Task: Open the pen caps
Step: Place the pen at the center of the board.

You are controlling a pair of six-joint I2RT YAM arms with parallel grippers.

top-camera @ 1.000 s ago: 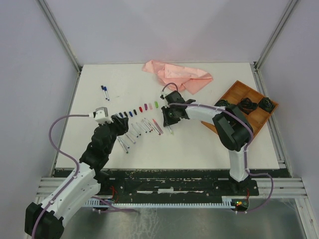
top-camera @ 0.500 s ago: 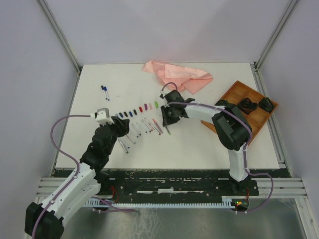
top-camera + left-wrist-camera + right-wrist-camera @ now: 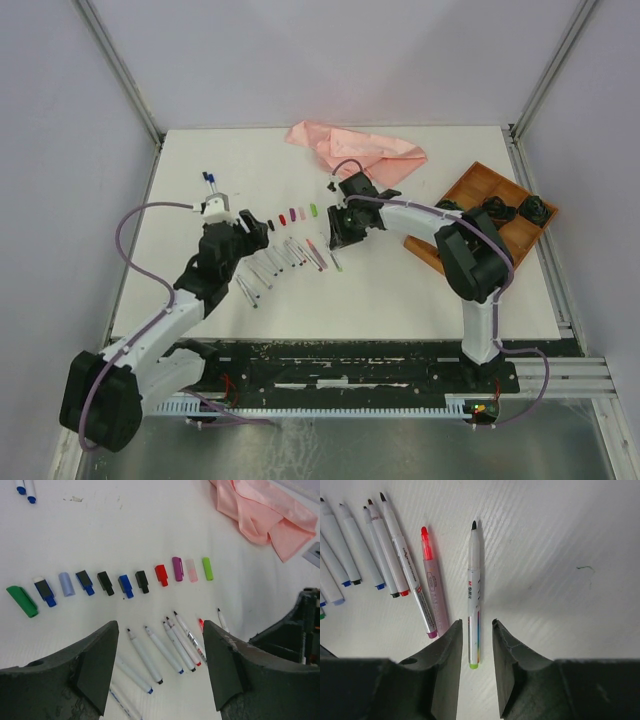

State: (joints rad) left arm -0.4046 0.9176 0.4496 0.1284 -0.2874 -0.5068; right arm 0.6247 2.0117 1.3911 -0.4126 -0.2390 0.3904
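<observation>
The pen caps (image 3: 142,581) lie in a row on the white table, running from green on the left to lime on the right; the same pen caps (image 3: 290,213) show in the top view. Uncapped white pens (image 3: 152,655) lie side by side below them. My left gripper (image 3: 160,627) hangs open and empty above these pens, just short of the caps. My right gripper (image 3: 476,625) is open, with a lime-ended pen (image 3: 474,600) lying on the table between its fingers and a gap on the right side. From above, the right gripper (image 3: 338,235) sits at the right end of the pen row.
Two capped blue pens (image 3: 210,183) lie apart at the back left. A crumpled pink cloth (image 3: 355,150) rests at the back middle. A wooden tray (image 3: 478,188) with dark objects sits at the right, behind the right arm.
My left arm has reached forward toward the cap row and its jaws have spread wider. My right gripper's jaws have parted, and the lime-ended pen now lies on the table.
</observation>
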